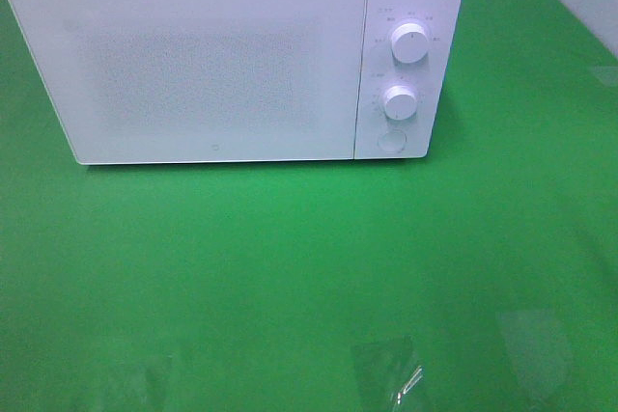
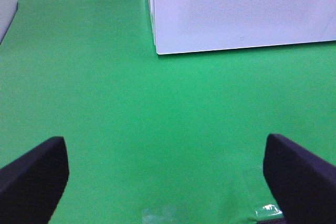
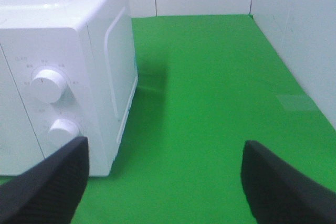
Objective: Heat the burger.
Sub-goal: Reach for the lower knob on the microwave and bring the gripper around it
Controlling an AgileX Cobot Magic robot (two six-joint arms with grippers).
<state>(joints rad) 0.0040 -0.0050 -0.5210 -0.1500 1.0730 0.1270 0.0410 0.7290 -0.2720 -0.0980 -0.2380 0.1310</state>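
Green tabletop (image 1: 290, 277): microwave (image 1: 212, 55), door shut; no burger in sight. Both left gripper (image 2: 165, 177) and right gripper (image 3: 165, 179) spread, empty. I judge next: press door button (image 1: 391, 140).

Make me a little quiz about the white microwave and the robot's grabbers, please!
1. How many round knobs does the microwave have? A one, B two, C four.
2. True or false: the microwave's door is shut.
3. Fill in: the left gripper is ____ (open or shut).
Key: 1 B; 2 true; 3 open.
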